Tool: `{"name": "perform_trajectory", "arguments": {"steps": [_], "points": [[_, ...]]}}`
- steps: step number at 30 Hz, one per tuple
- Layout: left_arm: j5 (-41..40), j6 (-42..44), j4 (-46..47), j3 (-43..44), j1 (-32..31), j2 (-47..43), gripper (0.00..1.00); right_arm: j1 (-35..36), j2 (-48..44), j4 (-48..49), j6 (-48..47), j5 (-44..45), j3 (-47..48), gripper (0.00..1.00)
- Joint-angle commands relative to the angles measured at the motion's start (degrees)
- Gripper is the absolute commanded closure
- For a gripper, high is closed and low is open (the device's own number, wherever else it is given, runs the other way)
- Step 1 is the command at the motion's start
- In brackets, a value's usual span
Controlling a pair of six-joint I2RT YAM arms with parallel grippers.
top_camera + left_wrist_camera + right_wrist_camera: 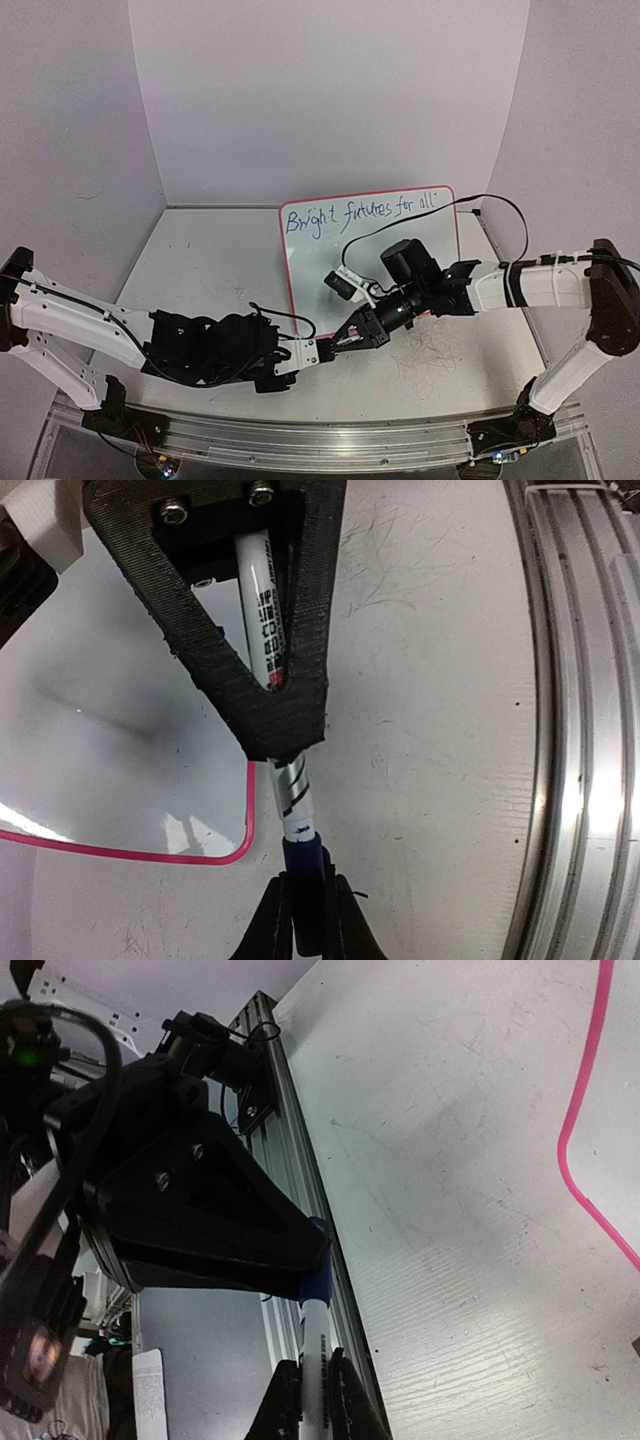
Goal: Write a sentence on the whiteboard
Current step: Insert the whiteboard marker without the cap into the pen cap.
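The whiteboard (320, 275) with its red-pink rim lies at the table's middle back. The sentence (360, 213) "Bright futures for all" runs in blue along its top edge. A white marker (293, 790) with a blue cap (303, 865) on its end spans between both grippers, just off the board's near corner (235, 852). My left gripper (308, 895) is shut on the blue cap. My right gripper (313, 1375) is shut on the white barrel (313, 1340), with the cap (322, 1285) beyond it. In the top view the left gripper (325, 350) and right gripper (362, 328) meet tip to tip.
Faint grey scribbles (430, 350) mark the tabletop to the right of the grippers. The aluminium rail (570, 730) runs along the table's near edge, close in front of the left gripper. A black cable (500, 205) loops over the board's right side.
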Motion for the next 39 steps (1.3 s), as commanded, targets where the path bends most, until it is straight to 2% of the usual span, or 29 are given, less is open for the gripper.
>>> {"name": "perform_trajectory", "arguments": {"steps": [1,6,10,13,16,18,23,28,31,34,39], "points": [[15.54,-0.74,13.31,7.49,-1.76,-4.41,1.00,2.32,-3.06,4.29,-12.31,2.94,-0.46,1.00],[20.13,-2.56,11.68,9.47,-1.62,-3.57,1.00,5.18,-2.55,3.44,-17.12,3.98,0.72,1.00],[16.18,-3.28,11.92,9.72,-1.55,-3.23,1.00,5.73,-2.92,3.87,-16.62,3.76,0.92,1.00],[9.24,-3.12,13.17,9.43,-1.59,-2.73,1.00,5.77,-2.70,6.20,-11.45,3.47,0.58,1.00],[5.63,-2.40,14.24,9.21,-1.60,-1.90,1.00,5.83,-2.73,10.43,-5.74,2.13,-0.82,1.00],[5.00,-1.87,14.32,9.46,-1.60,-1.11,1.00,5.82,-3.27,12.42,-3.01,2.35,-1.71,1.00],[3.65,-2.41,14.09,8.06,-1.58,-1.56,1.00,4.84,-3.96,12.52,0.26,11.75,-4.30,1.00],[-0.24,-6.31,13.13,4.25,-1.33,-5.99,1.00,1.88,-4.41,17.84,2.37,12.76,-9.56,1.00],[-2.16,-11.45,11.03,2.65,-0.31,-8.57,0.90,-1.07,-4.83,19.63,2.92,12.30,-11.54,1.00],[-1.92,-17.87,8.04,1.15,2.13,-10.60,0.73,-3.25,-5.93,20.05,3.12,11.25,-12.60,1.00],[7.04,-30.56,5.75,-2.24,11.02,-12.98,0.54,-5.60,-7.88,20.22,4.51,8.24,-14.05,1.00]]}}
